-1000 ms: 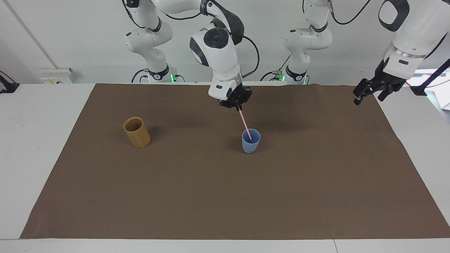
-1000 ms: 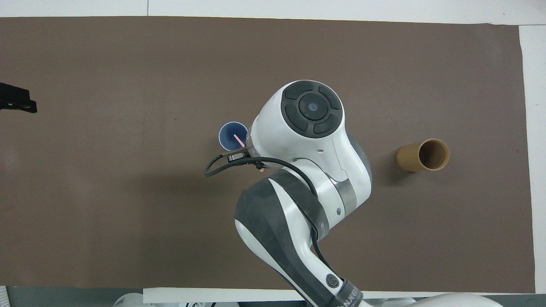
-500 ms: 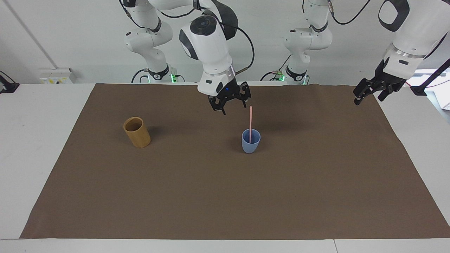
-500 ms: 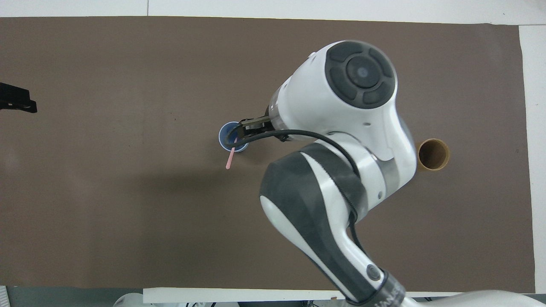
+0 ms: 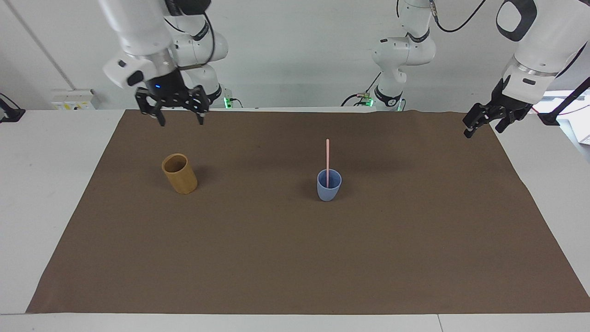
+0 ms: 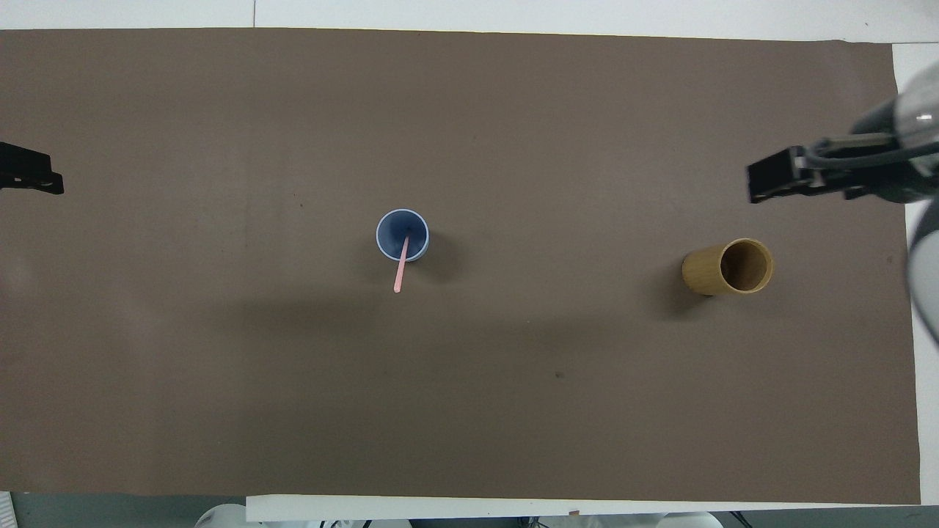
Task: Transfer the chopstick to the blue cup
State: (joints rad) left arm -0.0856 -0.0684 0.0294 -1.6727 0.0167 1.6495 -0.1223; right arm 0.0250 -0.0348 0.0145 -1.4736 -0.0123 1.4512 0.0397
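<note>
The pale pink chopstick (image 5: 327,157) stands in the light blue cup (image 5: 329,190) in the middle of the brown mat, leaning on the rim; nothing holds it. From overhead, the chopstick (image 6: 400,268) tips out of the blue cup (image 6: 419,236) toward the robots. My right gripper (image 5: 181,121) is open and empty, up in the air over the mat's edge at the right arm's end; it also shows in the overhead view (image 6: 777,183). My left gripper (image 5: 482,131) is open and empty and waits over the mat's corner at the left arm's end, also visible from overhead (image 6: 33,176).
A taller tan cylindrical cup (image 5: 180,175) stands upright on the mat toward the right arm's end, below my right gripper; from overhead the tan cup (image 6: 722,268) looks empty. The brown mat (image 5: 295,258) covers most of the white table.
My right gripper let go of the chopstick, which now rests in the blue cup. The right arm then rose and swung away toward its own end of the table. The left arm has not moved.
</note>
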